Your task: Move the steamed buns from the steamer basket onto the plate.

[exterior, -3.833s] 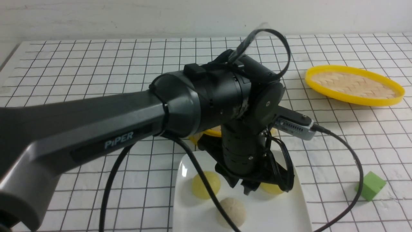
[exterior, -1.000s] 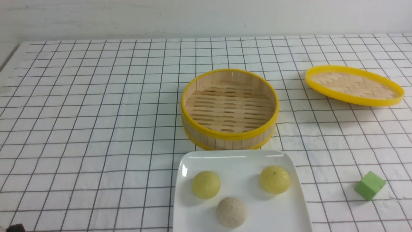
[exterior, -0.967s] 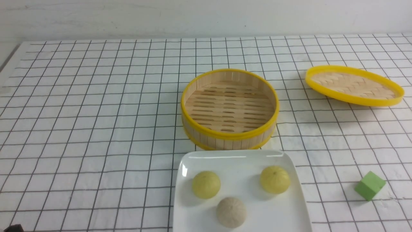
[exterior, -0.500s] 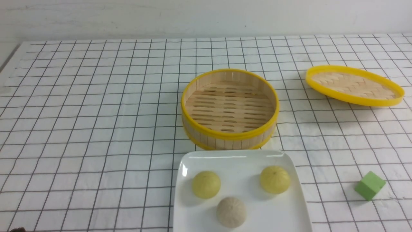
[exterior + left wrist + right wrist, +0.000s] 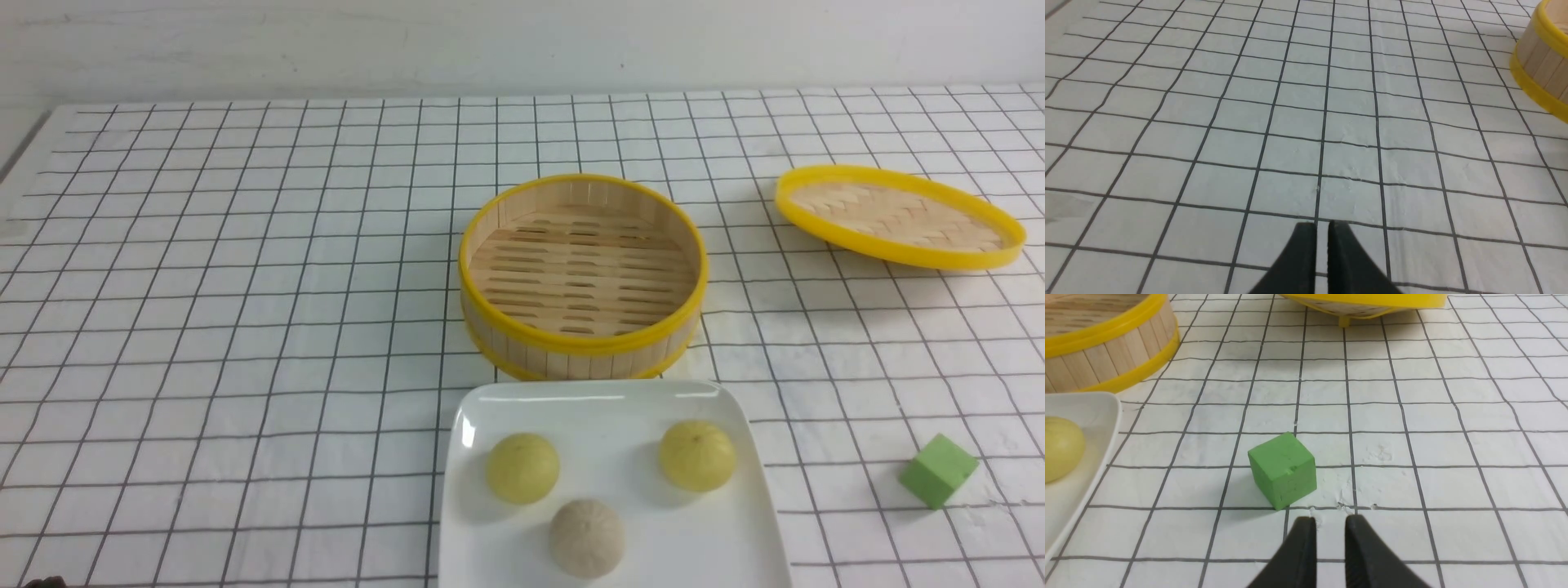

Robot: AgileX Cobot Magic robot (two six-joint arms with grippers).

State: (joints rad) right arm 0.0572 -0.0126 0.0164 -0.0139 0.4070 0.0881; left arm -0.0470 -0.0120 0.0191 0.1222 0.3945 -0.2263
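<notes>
On the plate [image 5: 612, 404], all three steamed buns [image 5: 587, 537], well apart from both arms' narrowly parted, empty fingers [image 5: 1300, 539]

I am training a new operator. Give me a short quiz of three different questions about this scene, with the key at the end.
1. True or false: the steamer basket still holds a bun.
2. How many steamed buns lie on the plate?
3. Multiple choice: the green cube is (A) on the plate, (B) on the cloth to the plate's right, (C) inside the woven lid.

Key:
1. False; only its slatted floor shows.
2. Three: two yellow, one beige.
3. B.
</notes>
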